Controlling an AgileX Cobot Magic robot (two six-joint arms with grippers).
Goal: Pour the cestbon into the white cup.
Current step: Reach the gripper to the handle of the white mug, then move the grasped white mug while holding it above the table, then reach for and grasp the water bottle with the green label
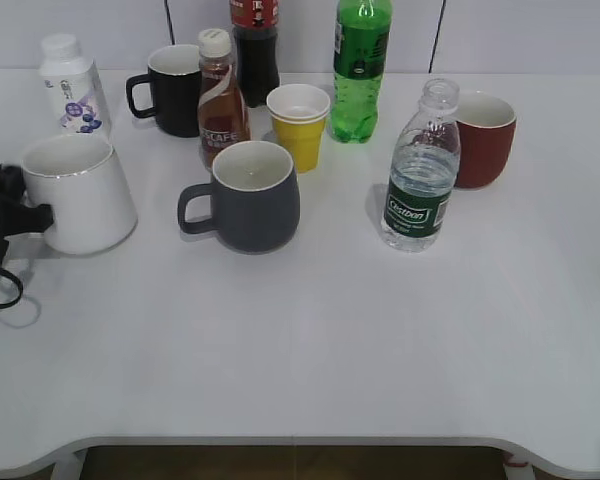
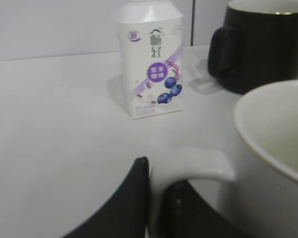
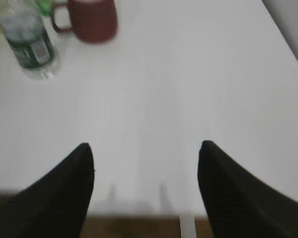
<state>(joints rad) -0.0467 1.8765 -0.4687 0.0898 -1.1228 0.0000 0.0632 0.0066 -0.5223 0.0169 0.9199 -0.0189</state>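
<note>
Holding the white cup by its handle, the left claw has its dark fingers closed on either side of the handle at the left edge of the counter. The right claw hangs wide apart and empty over bare counter, well short of the cestbon, which stands upright toward the right, just in front of a red mug.

The step in hand looks like the reach for the bottle. To do it well, the right claw should come in level at the ribbed body, around the label, squeezing gently since thin plastic will buckle and the neck appears uncapped. The red mug close behind leaves little room, so approach from the front or right side.

The bottle appears mostly full of clear water. The white cup's inside looks empty in the left wrist view, as does the grey mug. A yellow paper cup also shows a bare white interior.
</note>
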